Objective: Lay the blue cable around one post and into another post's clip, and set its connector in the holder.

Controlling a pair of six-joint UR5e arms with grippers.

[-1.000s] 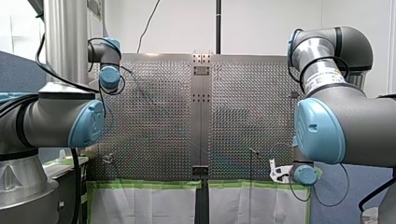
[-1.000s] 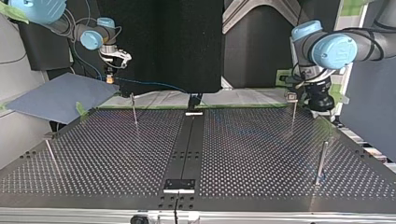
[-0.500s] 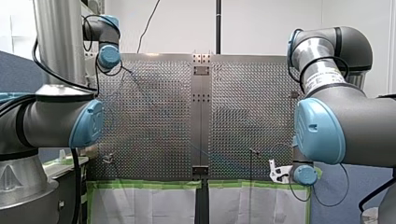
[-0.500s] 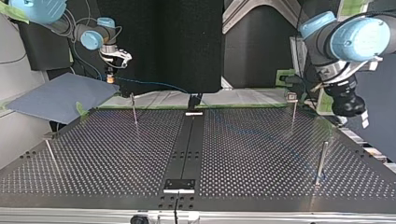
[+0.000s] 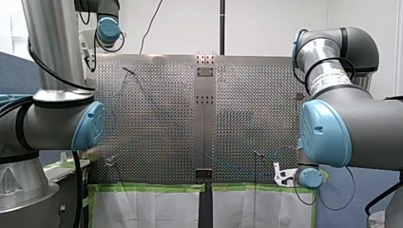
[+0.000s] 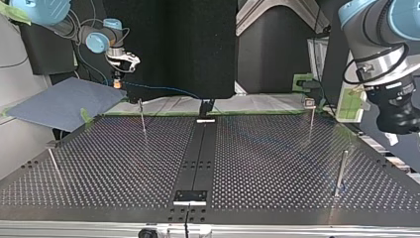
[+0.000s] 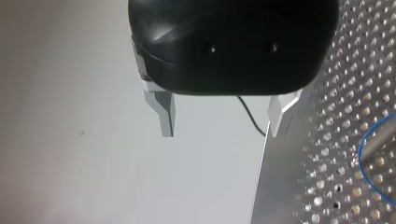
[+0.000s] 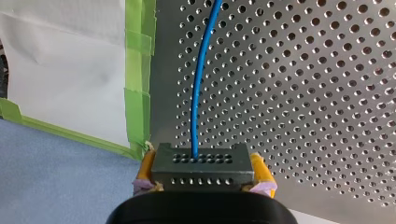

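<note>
L claw [image 7: 221, 133] is seen w/ metal fingers [image 7: 166, 114] spread apart; nothing is held btwn them. Perforated tabletop [image 7: 336, 140] is seen beside the claw, its edge just by one finger. A curve of blue cable [image 7: 362, 156] is seen over the tabletop, apart from the claw. A thin black wire [image 7: 250, 119] is seen beyond, btwn the fingers.

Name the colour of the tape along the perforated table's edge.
Green tape, clearest in the right wrist view.

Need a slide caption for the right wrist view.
My right gripper clamps the dark connector, its blue cable running ahead over the perforated table.
</note>
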